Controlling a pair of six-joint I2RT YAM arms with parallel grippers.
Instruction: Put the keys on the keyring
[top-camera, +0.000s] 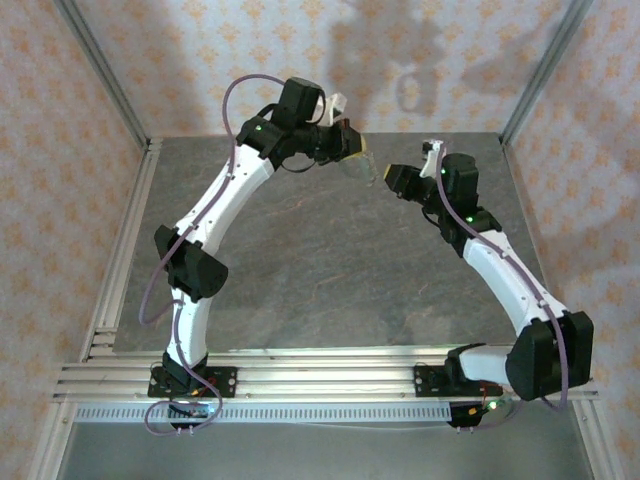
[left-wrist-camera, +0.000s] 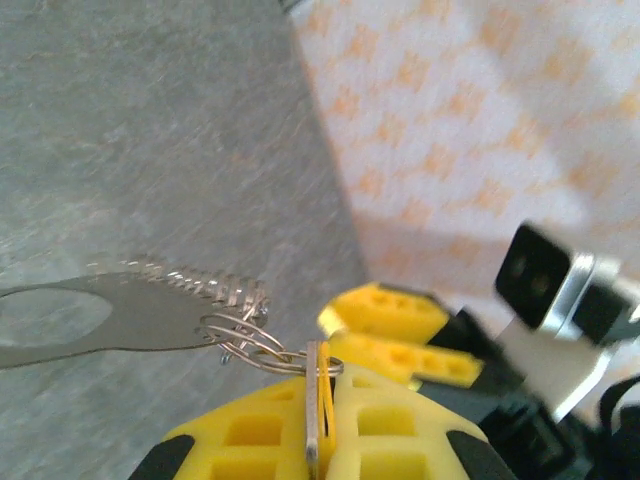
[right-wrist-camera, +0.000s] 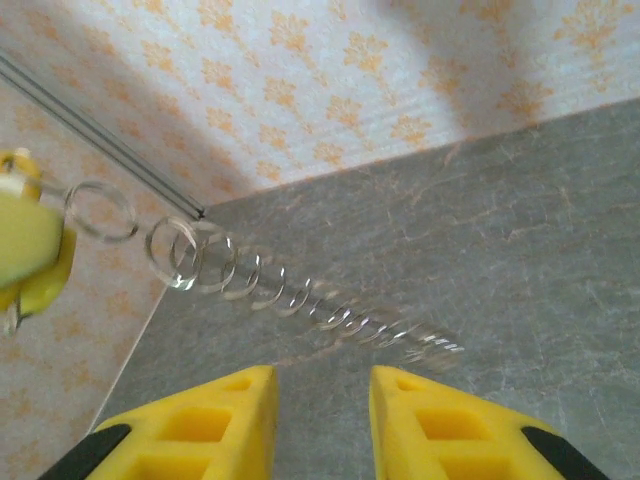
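I see bright, even light in the top view, soft shadows on the back wall (top-camera: 400, 80), and both wrist views blurred and soft.

A thin grey-and-orange key (left-wrist-camera: 318, 400) stands edge-on, pinched between the left fingers (left-wrist-camera: 390, 425); a silvery wire keyring (left-wrist-camera: 262, 350) threads its top end.
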